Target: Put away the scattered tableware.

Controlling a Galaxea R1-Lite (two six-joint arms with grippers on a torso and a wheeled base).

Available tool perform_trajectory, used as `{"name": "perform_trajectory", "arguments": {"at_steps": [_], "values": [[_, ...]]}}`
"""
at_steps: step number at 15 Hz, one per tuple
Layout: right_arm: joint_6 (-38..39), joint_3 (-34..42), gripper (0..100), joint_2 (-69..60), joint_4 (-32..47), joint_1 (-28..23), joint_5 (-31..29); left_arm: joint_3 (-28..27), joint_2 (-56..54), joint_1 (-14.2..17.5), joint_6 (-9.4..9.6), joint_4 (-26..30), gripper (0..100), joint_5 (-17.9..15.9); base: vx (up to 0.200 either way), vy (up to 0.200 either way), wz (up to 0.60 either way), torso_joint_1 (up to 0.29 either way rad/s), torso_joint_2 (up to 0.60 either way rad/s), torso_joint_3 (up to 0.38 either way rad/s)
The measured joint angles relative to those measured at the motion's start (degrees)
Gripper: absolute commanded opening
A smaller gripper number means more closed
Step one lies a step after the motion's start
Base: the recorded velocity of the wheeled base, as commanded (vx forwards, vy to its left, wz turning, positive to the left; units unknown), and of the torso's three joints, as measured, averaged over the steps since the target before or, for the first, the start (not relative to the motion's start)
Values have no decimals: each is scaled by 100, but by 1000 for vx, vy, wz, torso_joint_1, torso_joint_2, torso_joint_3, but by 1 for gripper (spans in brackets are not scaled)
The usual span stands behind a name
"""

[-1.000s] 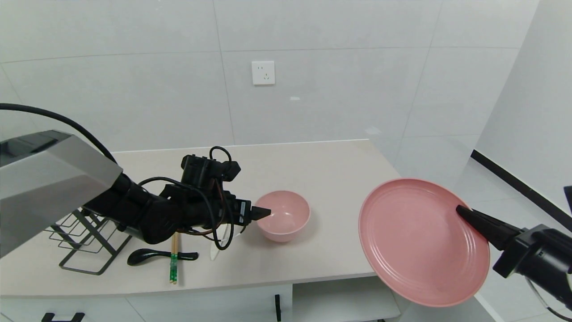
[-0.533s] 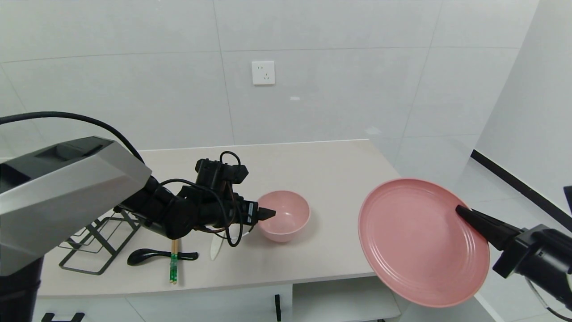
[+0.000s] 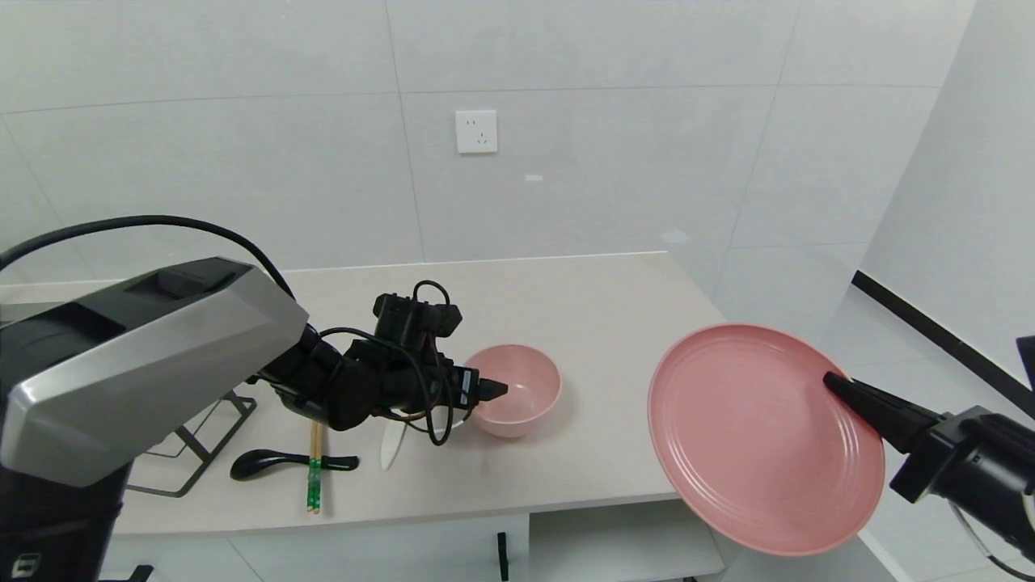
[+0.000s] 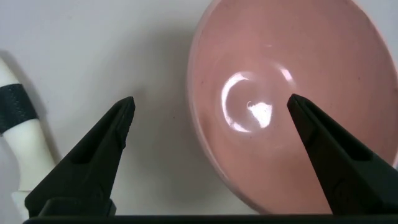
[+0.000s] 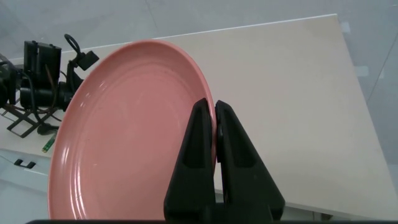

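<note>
The counter [image 3: 598, 323] is in front of me. Off its right end my right hand [image 3: 833, 384] is clamped on the rim of the tilted pink plate [image 3: 752, 436]. My left hand [image 3: 495, 390] is spread wide astride the rim of the pink bowl [image 3: 525, 388] mid-counter. Chopsticks [image 3: 314, 477], a black spoon [image 3: 259, 463] and a white spoon [image 3: 394, 444] lie to its left.

Pincer [image 4: 209, 102] spread astride rim of pink bowl [image 4: 280, 68]; white utensil [image 4: 25, 146] nearby.

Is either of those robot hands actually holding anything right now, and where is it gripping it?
The right hand holds the pink plate, pinched at its rim. The left hand is open astride the rim of the pink bowl, holding nothing.
</note>
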Motion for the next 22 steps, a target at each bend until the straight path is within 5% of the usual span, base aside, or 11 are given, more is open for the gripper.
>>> {"name": "perform_trajectory", "arguments": {"at_steps": [1, 2, 13, 17, 22], "values": [[-2, 0, 0, 6, 0, 2, -2, -20, 38, -13, -2, 0, 100, 9, 0, 0, 0, 0, 0, 0], [-2, 0, 0, 11, -2, 5, -4, -35, 91, -48, -5, 5, 0, 74, 0, 0, 0, 0, 0, 0], [-11, 0, 0, 22, -9, 5, -9, 17, -372, -74, -24, 20, 0, 140, 0, 0, 0, 0, 0, 0], [-20, -2, 0, 22, -15, 5, -4, 127, -951, -89, -391, -9, 0, -44, 0, 0, 0, 0, 0, 0], [-20, -44, 0, 22, -26, 2, -2, 584, -1671, 138, -144, -505, 0, -183, 0, 0, 0, 0, 0, 0]]}}
